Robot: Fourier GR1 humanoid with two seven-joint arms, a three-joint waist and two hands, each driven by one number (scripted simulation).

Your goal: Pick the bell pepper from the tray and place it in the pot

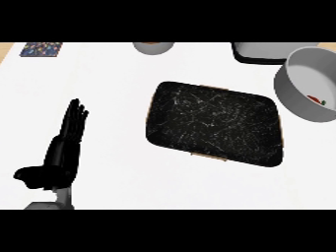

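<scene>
One black speckled rectangular tray (214,124) is lying bare on the white worktop (112,88). One grey round metal pot (312,83), cut off at right, is holding the red-and-green bell pepper (317,100), mostly hidden. One left robot hand (63,147) is resting, fingers straight and apart.

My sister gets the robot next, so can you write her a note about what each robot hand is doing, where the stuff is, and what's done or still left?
Left robot hand: open, fingers straight, resting at the lower left of the counter, holding nothing.
Right robot hand: only its dark tip in view, at the right edge by the pot's rim.
Tray: dark, in the middle of the counter, nothing on it.
Pot: grey, at the right edge. A small red and green thing lies inside, likely the bell pepper.
Done: the pepper seems to be off the tray and in the pot.
Left: probably nothing; just check the pepper sits properly.
</scene>
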